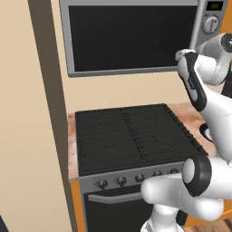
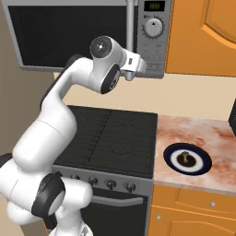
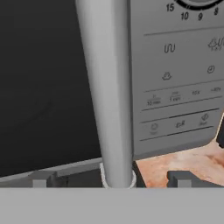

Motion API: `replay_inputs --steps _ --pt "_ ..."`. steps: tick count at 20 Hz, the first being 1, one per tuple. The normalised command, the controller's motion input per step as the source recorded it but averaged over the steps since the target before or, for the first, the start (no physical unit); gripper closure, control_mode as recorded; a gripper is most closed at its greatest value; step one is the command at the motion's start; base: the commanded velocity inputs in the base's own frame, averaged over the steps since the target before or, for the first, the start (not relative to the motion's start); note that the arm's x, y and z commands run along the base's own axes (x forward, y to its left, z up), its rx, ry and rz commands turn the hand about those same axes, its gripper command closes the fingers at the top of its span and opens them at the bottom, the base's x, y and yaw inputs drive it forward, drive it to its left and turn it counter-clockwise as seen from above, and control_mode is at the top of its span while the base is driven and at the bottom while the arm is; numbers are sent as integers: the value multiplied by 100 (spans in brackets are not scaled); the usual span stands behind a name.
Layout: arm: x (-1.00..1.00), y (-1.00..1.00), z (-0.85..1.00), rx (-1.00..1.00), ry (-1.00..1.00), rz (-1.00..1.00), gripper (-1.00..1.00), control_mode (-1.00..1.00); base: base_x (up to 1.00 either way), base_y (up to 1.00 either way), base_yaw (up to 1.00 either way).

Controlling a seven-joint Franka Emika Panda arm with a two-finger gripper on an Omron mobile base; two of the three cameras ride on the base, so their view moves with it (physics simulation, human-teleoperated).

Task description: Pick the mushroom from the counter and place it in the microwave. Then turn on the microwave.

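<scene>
- Currently the mushroom (image 2: 184, 156) lies inside a dark-rimmed round dish (image 2: 199, 165), near the middle of its white centre; it is small and brown with a darker cap.
- Dish rests on the counter (image 2: 203, 129), pinkish-tan speckled slab, just right of the black stove top (image 2: 110, 138).
- Microwave (image 2: 55, 37) hangs above the stove; dark glass door shut, interior not visible.
- Arm rises from the base, bends at the elbow and reaches up to the microwave's front; the wrist sits at the lower end of the tubular grey handle (image 3: 107, 87).
- Gripper (image 3: 111, 178): the hand view shows one finger tip on each side of the handle's lower end, jaws spread wide, not touching it as far as I can tell.
- Control panel (image 3: 175, 78) with round knob (image 2: 152, 27) and small display (image 2: 154, 6) lies right of the handle.
</scene>
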Motion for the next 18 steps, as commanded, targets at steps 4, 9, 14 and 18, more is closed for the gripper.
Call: replay_inputs --steps 4,9,14,18 --pt "37 0 0 3 -5 -2 -100 -100 0 0 0" --pt "41 -6 0 2 -6 -1 -100 -100 0 0 0" --pt "43 -1 0 1 -7 0 -100 -100 0 0 0" --pt "35 -2 0 0 -7 0 100 -100 0 0 0"
